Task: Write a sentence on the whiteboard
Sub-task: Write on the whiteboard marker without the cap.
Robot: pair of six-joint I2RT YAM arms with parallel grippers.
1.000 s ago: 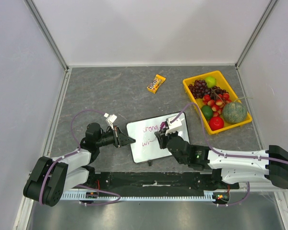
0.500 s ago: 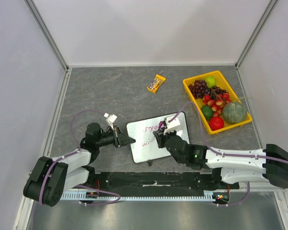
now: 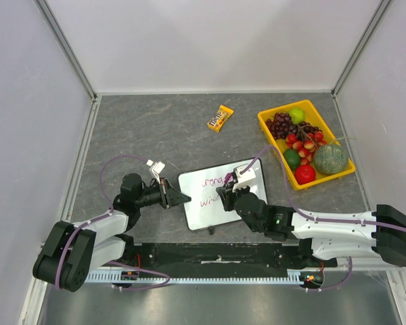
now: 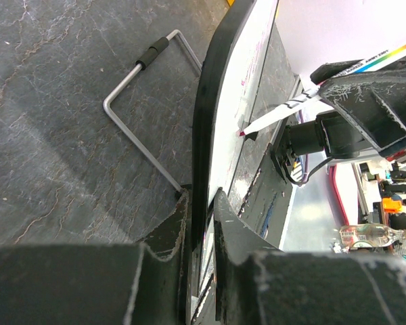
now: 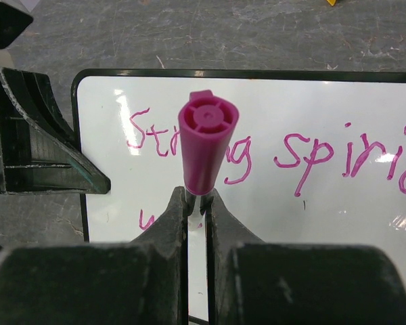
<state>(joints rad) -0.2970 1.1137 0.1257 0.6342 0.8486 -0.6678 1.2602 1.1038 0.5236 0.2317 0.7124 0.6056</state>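
Your right hand (image 3: 226, 189) has barely crept over the whiteboard (image 3: 206, 215), on the table (image 3: 155, 128) between both arms from above; the left wrist view shows your left hand (image 4: 201, 196) clamped on its black rim (image 4: 206, 128); the right wrist view shows the right hand clamped on a pink marker (image 5: 204, 149) above the 2 lines of the sentence (image 5: 311, 156).

The right hand (image 3: 227, 190), clamped on the thin white marker with the magenta cap (image 5: 206, 145), had edged slightly left and away from the arm bases over the small white rectangular whiteboard with the thin black rim (image 3: 204, 215) half a second earlier. It then slid back close to where it had been a second ago, and its forearm followed the same small swing. Whether the lower line of the pink handwritten sentence (image 5: 304, 157) had grown was too small to tell.
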